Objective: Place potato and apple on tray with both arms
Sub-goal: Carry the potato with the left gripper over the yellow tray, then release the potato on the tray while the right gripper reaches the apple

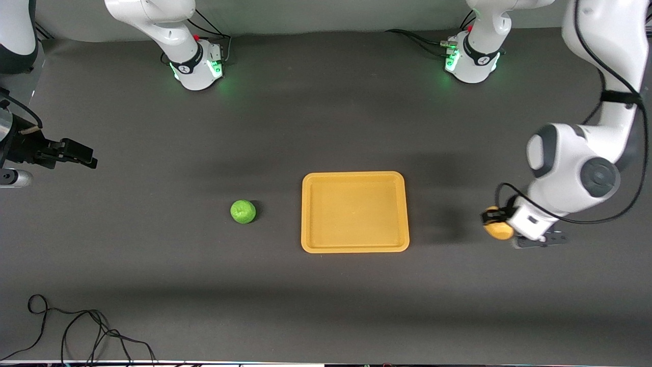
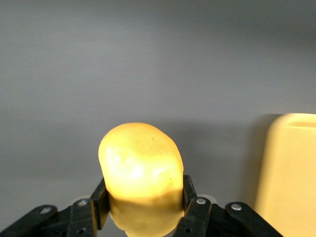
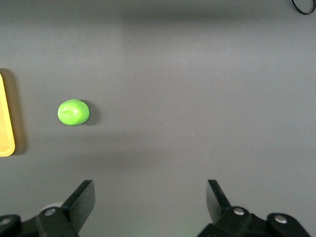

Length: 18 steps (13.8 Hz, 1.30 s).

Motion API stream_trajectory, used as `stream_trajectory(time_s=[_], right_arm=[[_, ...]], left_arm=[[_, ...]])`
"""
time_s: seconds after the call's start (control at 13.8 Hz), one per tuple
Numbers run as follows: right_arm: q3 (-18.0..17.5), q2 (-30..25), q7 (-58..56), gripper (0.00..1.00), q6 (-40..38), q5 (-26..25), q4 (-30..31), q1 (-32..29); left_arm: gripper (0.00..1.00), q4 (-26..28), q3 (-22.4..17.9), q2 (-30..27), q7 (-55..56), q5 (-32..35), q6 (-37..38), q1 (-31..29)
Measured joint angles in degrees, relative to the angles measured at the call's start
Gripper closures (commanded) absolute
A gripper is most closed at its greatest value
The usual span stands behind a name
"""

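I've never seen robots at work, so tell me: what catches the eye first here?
The bright yellow-orange tray in the middle of the dark table stands out, with nothing on it. Beside it, toward the right arm's end, lies the green apple. At the left arm's end the left gripper is shut on the potato, while the right gripper waits open.

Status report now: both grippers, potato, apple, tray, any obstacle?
Left gripper shut on potato, beside tray. Right gripper open, waiting at the right arm's end. Apple on table beside tray, untouched. Tray holds nothing; no obstacle seen.
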<state>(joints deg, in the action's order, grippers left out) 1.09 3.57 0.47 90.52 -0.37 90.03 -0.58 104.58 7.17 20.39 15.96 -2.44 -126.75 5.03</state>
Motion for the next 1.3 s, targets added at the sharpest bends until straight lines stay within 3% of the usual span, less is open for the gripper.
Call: stream_trajectory(time_s=[0.22, 0.43, 0.65, 0.94, 1.01, 1.09, 1.16, 1.3], right_arm=[[0.0, 0.0, 0.0, 0.00, 0.0, 0.0, 0.0, 0.0], [0.0, 0.0, 0.0, 0.00, 0.0, 0.0, 0.0, 0.0], [-0.1, 0.0, 0.0, 0.00, 0.0, 0.0, 0.1, 0.0], [-0.4, 0.6, 0.9, 0.00, 1.7, 0.2, 0.2, 4.1], [-0.5, 0.9, 1.7, 0.00, 2.7, 0.2, 0.2, 6.0], [-0.6, 1.3, 2.3, 0.00, 3.9, 0.2, 0.2, 8.0], [-0.7, 1.8, 3.4, 0.00, 5.2, 0.2, 0.1, 10.2], [-0.8, 3.6, 8.5, 0.00, 6.6, 0.3, -1.1, 15.6]], left_arm=[[0.70, -2.4, 0.6, 2.9, 7.3, 0.0, -0.9, 12.2], [0.71, -4.8, 0.6, 10.0, 10.3, 0.0, -6.1, 19.6], [0.71, -6.5, 0.4, 15.6, 10.1, 1.2, -6.7, 20.8], [0.66, -7.1, -0.2, 17.3, 9.7, 3.5, -5.7, 20.6], [0.57, -7.1, -0.3, 17.4, 9.7, 4.1, -5.5, 20.6], [0.23, -7.1, -0.3, 17.5, 9.7, 4.3, -5.5, 20.6], [0.00, -7.1, -0.3, 17.6, 9.6, 4.4, -5.5, 20.6], [0.00, -7.2, -0.4, 17.6, 9.6, 5.4, -5.5, 20.5]])
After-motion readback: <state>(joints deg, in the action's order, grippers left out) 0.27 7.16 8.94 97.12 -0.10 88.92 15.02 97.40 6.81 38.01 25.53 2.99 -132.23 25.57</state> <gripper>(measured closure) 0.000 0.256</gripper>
